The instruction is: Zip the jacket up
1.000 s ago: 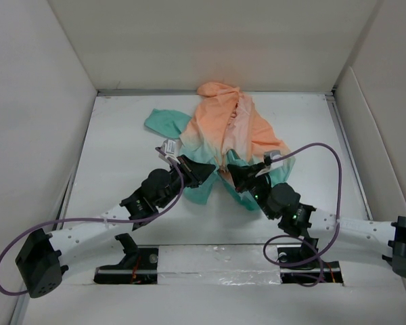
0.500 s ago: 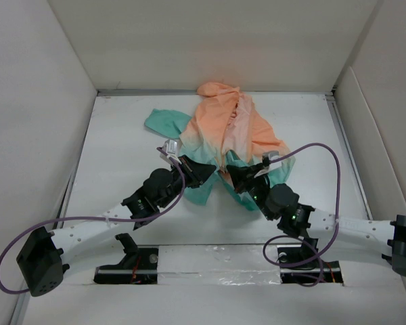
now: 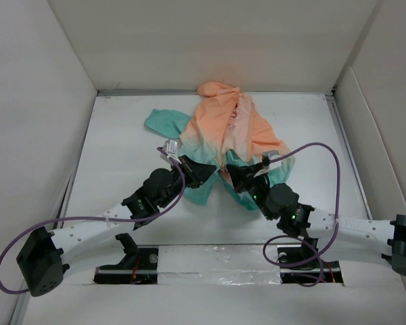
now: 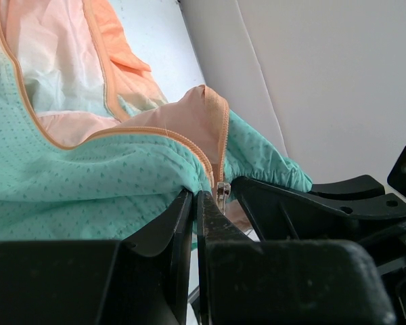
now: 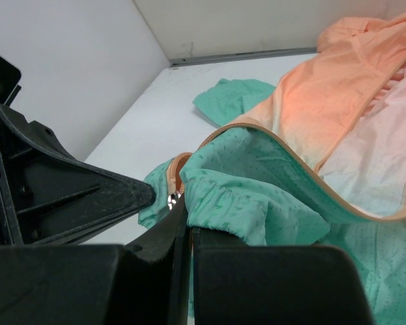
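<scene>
White desk point(image 3: 122, 128), foil-taped strip point(image 3: 216, 261) along the bottom edge. Mid-frame, left fingers point(image 3: 201, 172) & right fingers point(image 3: 232, 173) each pinch the jacket point(image 3: 223, 128) at its teal hem, tips nearly meeting by the zipper pull point(image 4: 221, 190). Jacket sprawls center to top, peach hood twd the back. Plain white walls point(image 3: 210, 40) box it in.

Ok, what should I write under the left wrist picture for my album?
Left gripper pinching the jacket at its teal hem, right by the zipper pull.

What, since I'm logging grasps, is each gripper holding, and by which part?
Left gripper and right gripper each pinch the jacket at its teal hem, beside the zipper's lower end.
</scene>
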Robot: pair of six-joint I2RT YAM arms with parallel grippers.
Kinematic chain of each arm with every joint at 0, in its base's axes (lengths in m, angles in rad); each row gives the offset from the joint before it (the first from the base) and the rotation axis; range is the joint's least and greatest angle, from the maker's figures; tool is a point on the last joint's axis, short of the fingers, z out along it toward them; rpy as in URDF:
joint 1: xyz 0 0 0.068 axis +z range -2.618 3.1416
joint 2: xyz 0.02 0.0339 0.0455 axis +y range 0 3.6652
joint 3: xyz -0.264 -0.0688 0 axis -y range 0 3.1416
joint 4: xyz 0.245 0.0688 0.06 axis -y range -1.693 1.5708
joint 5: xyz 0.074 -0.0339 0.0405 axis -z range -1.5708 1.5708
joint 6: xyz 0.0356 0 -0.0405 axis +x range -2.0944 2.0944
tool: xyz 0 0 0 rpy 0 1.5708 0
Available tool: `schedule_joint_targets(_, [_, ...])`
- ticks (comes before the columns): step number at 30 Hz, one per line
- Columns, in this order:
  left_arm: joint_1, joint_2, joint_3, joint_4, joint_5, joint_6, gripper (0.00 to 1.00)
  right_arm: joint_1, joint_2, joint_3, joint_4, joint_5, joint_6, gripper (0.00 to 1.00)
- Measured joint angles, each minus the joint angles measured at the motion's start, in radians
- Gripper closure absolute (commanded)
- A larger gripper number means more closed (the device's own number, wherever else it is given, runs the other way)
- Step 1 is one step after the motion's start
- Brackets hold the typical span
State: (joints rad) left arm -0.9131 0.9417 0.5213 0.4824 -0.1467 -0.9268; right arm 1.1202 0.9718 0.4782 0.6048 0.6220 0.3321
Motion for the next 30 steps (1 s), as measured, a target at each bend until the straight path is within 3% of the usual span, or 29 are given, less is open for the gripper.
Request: schedule_joint_targets(30, [0.000, -0.003, 0.000, 0.000, -0.002, 0.000, 1.00, 0.002, 0.011, 0.006, 0.000, 0.012, -0.004, 1.00])
